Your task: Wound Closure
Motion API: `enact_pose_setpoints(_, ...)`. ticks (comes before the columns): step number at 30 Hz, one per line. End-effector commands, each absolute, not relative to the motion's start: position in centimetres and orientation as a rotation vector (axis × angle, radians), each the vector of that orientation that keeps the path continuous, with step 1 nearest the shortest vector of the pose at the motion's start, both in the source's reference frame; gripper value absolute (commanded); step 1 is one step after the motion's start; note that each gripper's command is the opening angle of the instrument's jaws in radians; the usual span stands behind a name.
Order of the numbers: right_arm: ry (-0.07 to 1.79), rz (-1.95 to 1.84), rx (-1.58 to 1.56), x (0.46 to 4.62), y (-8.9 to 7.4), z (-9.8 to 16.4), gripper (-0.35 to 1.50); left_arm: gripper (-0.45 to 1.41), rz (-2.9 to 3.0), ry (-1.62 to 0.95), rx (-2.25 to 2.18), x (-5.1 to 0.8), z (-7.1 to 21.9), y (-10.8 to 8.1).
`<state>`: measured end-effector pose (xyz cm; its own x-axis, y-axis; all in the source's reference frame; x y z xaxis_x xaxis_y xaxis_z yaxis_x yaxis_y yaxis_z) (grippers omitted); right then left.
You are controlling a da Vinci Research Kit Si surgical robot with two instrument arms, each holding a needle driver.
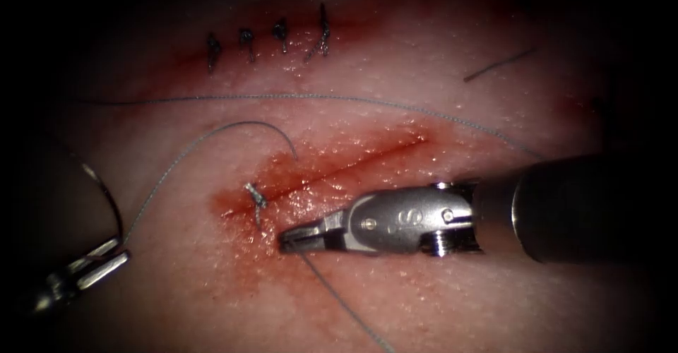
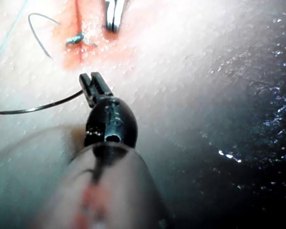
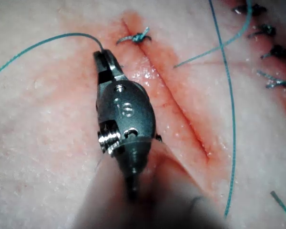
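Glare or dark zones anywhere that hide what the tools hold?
Endoscope view: dark at the edges, so the left tool sits in gloom, yet its needle, gripped near one end and clear of the tissue, still reads; glints on the wet cut. Right wrist view: evenly lit, right tool shut on thread. Left wrist view: deep shadow over part of the tissue.

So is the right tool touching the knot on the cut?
Apart. In the right wrist view, bare tissue shows between the right tool, shut on the thread, and the knot.
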<state>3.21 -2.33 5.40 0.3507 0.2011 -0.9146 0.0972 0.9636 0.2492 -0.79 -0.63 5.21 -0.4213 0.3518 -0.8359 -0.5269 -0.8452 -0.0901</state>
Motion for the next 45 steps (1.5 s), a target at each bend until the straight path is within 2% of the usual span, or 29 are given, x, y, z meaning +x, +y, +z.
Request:
enact_pose_setpoints(1, 1.222, 0.038, 0.293, 3.21, -2.5, 5.4, -0.35, -0.45, 2.267, 0.248, -1.272, -0.85, 5.3, -0.7)
enact_pose_setpoints(9, 1.261, -0.149, 0.311, 2.94, -3.1, 4.8, -0.35, -0.45, 2.266, 0.247, -1.273, -0.87, 5.3, -0.7)
enact_pose_setpoints(18, 1.276, -0.171, 0.307, 3.05, -3.1, 4.5, -0.35, -0.45, 2.266, 0.247, -1.276, -0.89, 5.3, -0.7)
enact_pose_setpoints(19, 1.273, -0.168, 0.309, 3.07, -3.1, 4.5, 0.0, -0.45, 2.266, 0.247, -1.276, -0.89, 5.3, -0.7)
enact_pose_setpoints(20, 1.268, -0.151, 0.291, 3.09, -3.0, 4.5, 0.59, -0.45, 2.266, 0.247, -1.276, -0.89, 5.3, -0.7)
enact_pose_setpoints(22, 1.223, -0.087, 0.226, 3.06, -2.9, 4.5, 1.28, -0.45, 2.265, 0.247, -1.276, -0.9, 5.3, -0.7)
enact_pose_setpoints(24, 1.155, -0.013, 0.138, 2.94, -2.7, 4.4, 1.36, -0.45, 2.266, 0.25, -1.277, -0.9, 5.3, -0.7)
enact_pose_setpoints(30, 1.037, 0.065, 0.02, 2.65, -2.1, 4.4, 1.4, -0.45, 2.279, 0.268, -1.282, -0.86, 5.5, -0.5)
enact_pose_setpoints(33, 1.0, 0.266, 0.06, 2.66, -1.8, 4.5, 1.25, -0.45, 2.28, 0.267, -1.277, -0.85, 5.6, -0.3)
enact_pose_setpoints(36, 0.979, 0.586, 0.168, 2.73, -1.6, 4.6, 0.98, -0.45, 2.268, 0.281, -1.286, -0.83, 5.7, -0.2)
enact_pose_setpoints(37, 0.937, 0.804, 0.257, 2.87, -1.5, 4.8, 0.61, -0.45, 2.27, 0.287, -1.292, -0.83, 5.7, -0.1)
enact_pose_setpoints(39, 0.918, 0.853, 0.293, 2.93, -1.5, 4.9, 0.66, -0.45, 2.271, 0.291, -1.292, -0.83, 5.8, -0.1)
enact_pose_setpoints(43, 0.857, 1.018, 0.397, 3.19, -1.5, 5.2, 0.99, -0.45, 2.271, 0.312, -1.294, -0.83, 5.8, -0.2)
enact_pose_setpoints(45, 0.849, 1.079, 0.396, 3.33, -1.5, 5.4, 1.04, -0.45, 2.271, 0.314, -1.292, -0.84, 5.8, -0.2)
